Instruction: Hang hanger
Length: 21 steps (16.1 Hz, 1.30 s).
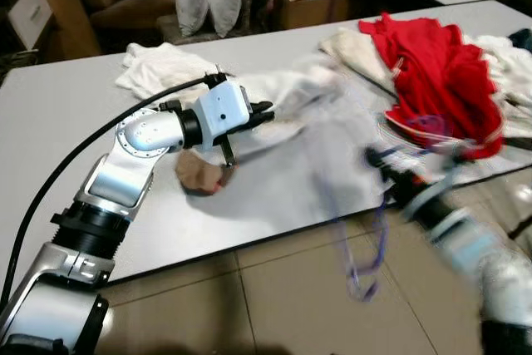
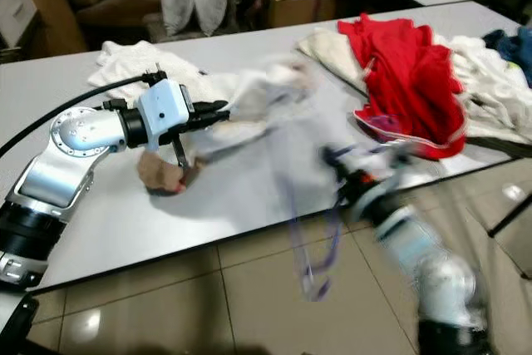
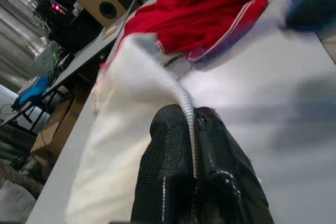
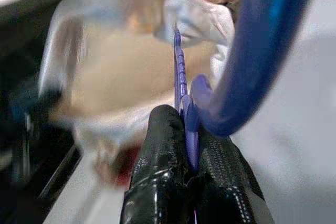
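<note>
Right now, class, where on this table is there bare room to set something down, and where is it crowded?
Bare patches: the table's near left part, beside the left arm, and the near edge below the white garment. Crowded: the right end, under the red garment and white clothes, and the far side by the white cloth.

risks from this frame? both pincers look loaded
1. The right pincer grips the purple hanger by a thin edge, and the arm is blurred in motion; the hanger could twist or slip out.
2. The left pincer pinches only a hem of the white garment; a pull from the other arm might tug it free.
3. The hanger's lower loop dangles past the table edge and may snag there.
</note>
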Motion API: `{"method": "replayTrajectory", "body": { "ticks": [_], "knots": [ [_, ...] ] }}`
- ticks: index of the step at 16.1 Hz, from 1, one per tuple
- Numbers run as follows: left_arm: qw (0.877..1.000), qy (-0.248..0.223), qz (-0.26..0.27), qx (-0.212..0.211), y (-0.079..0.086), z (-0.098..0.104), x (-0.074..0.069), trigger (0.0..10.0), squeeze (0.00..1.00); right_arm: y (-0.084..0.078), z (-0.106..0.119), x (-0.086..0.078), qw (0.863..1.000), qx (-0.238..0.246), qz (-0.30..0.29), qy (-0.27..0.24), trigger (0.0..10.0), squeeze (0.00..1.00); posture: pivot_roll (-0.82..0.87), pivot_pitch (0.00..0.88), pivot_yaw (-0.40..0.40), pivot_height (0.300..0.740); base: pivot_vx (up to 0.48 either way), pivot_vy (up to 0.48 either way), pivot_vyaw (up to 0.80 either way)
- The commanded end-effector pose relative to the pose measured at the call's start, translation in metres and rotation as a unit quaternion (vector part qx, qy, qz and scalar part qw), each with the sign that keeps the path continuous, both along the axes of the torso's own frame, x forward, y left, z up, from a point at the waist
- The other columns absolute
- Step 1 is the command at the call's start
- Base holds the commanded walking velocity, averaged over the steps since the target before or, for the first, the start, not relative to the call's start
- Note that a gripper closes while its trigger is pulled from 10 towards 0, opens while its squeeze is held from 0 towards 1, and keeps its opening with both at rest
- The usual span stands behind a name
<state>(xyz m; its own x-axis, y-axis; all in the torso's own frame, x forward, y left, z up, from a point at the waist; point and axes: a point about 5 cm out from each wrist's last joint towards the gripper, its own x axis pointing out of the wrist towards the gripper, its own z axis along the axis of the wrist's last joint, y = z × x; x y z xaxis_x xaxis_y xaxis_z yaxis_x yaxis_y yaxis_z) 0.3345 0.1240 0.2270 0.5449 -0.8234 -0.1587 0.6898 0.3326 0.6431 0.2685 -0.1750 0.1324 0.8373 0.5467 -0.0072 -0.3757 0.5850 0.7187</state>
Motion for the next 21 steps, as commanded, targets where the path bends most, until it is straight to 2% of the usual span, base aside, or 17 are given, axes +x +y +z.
{"method": "replayTrajectory", "body": {
  "ticks": [1,5,7,8,9,10,11,13,14,15,16,17,18,20,21],
  "knots": [
    [1.0,-0.008,0.006,-0.001,0.004,0.004,0.001,0.0,0.0,0.009,-0.001,-0.004,0.999,0.01,0.033,0.0,10.0,0.0,-0.19,0.0,0.048,0.74,0.0,0.0,0.0],
    [1.0,-0.007,0.003,-0.003,0.002,0.003,0.0,0.0,0.0,0.015,-0.005,-0.002,0.999,-0.017,0.04,0.01,10.0,0.0,-0.2,0.0,0.052,0.74,0.0,0.0,0.0],
    [1.0,-0.005,0.002,-0.003,0.001,0.002,0.0,0.0,0.0,0.008,-0.009,0.003,0.999,-0.05,0.012,0.015,10.0,0.0,-0.2,0.0,0.052,0.74,0.0,0.0,0.0],
    [1.0,-0.001,0.001,-0.003,0.0,0.0,0.0,0.0,0.0,0.0,-0.01,0.01,0.992,-0.121,-0.029,-0.009,10.0,0.0,-0.2,0.0,0.053,0.74,0.0,0.0,0.0],
    [1.0,0.007,0.008,-0.007,0.001,-0.002,0.001,0.0,0.0,-0.002,-0.005,0.013,0.976,-0.206,-0.041,-0.062,10.0,0.0,-0.2,0.0,0.054,0.74,0.0,0.0,0.0],
    [1.0,0.013,0.017,-0.012,0.001,-0.004,0.002,0.0,0.0,-0.002,-0.003,0.014,0.963,-0.252,-0.044,-0.081,10.0,0.0,-0.2,0.0,0.053,0.74,0.0,0.0,0.0],
    [0.999,0.018,0.031,-0.021,0.0,-0.007,0.006,0.0,0.0,-0.002,-0.004,0.013,0.925,-0.359,-0.029,-0.121,10.0,0.0,-0.2,0.0,0.052,0.74,0.0,0.0,0.0],
    [0.998,0.017,0.042,-0.033,-0.002,-0.006,0.008,0.0,0.0,-0.003,-0.001,0.014,0.876,-0.451,-0.021,-0.17,10.0,0.0,-0.2,0.0,0.052,0.74,0.0,0.0,0.0],
    [0.998,0.013,0.045,-0.045,-0.004,-0.004,0.009,0.0,0.0,-0.003,0.003,0.014,0.824,-0.523,-0.015,-0.217,10.0,0.0,-0.2,0.0,0.052,0.74,0.0,0.0,0.0],
    [0.998,0.009,0.047,-0.048,-0.004,-0.002,0.01,0.0,0.0,-0.003,0.004,0.014,0.788,-0.566,-0.003,-0.242,10.0,0.0,-0.2,0.0,0.053,0.74,0.0,0.0,0.0],
    [0.997,-0.002,0.055,-0.055,-0.003,0.002,0.012,0.0,0.0,-0.007,0.003,0.015,0.725,-0.632,0.006,-0.275,10.0,0.0,-0.2,0.0,0.053,0.74,0.0,0.0,0.0],
    [0.996,-0.008,0.063,-0.058,-0.001,0.004,0.014,0.0,0.0,-0.011,0.002,0.014,0.689,-0.664,0.007,-0.291,10.0,0.0,-0.21,0.0,0.058,0.74,0.0,0.0,0.0],
    [0.996,-0.01,0.066,-0.059,-0.001,0.005,0.016,0.0,0.0,-0.013,0.002,0.013,0.677,-0.673,0.006,-0.297,10.0,0.0,-0.21,0.0,0.058,0.74,0.0,0.0,0.0],
    [0.995,-0.011,0.072,-0.062,-0.001,0.006,0.018,0.0,0.0,-0.015,0.004,0.01,0.691,-0.654,-0.004,-0.306,10.0,0.0,-0.22,0.0,0.063,0.74,0.0,0.0,0.0],
    [0.995,-0.011,0.072,-0.062,-0.001,0.006,0.018,0.0,0.0,-0.015,0.004,0.01,0.691,-0.654,-0.004,-0.306,10.0,0.0,-0.22,0.0,0.063,0.74,0.0,0.0,0.0]
  ]
}}
